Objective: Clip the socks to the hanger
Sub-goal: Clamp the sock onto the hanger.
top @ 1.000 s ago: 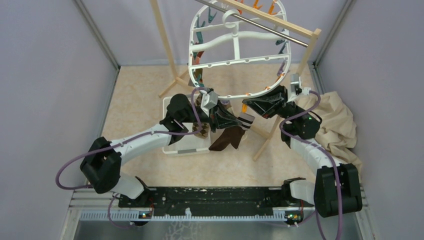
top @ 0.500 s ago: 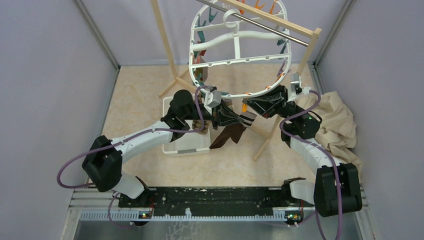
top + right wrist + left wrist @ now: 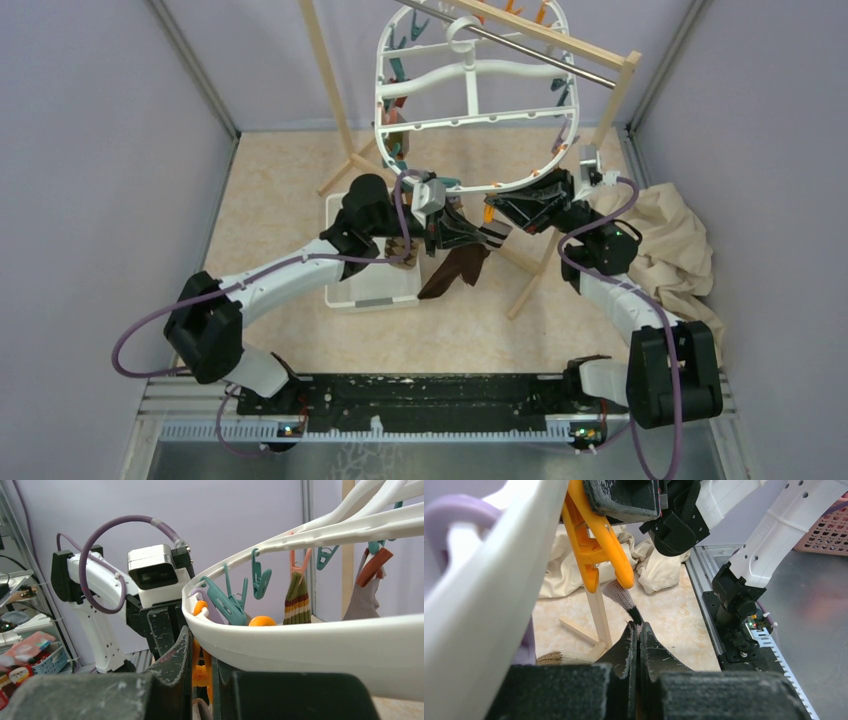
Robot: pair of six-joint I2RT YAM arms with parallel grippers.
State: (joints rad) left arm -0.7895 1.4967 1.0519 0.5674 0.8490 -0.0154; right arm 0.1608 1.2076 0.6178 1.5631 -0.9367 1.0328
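The left hand (image 3: 452, 232), clamped shut on the dark brown sock (image 3: 455, 268), holds still at mid-frame, the sock's cuff tip now at the orange peg (image 3: 596, 540). The right hand (image 3: 497, 215) squeezes that peg on the lower rim of the hanger (image 3: 471, 95), so clipping looks close

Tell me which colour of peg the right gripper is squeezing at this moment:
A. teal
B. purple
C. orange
C: the right gripper is clamped on the orange peg at the rim of the hanger, and the left gripper holds the sock close under that peg's tips.
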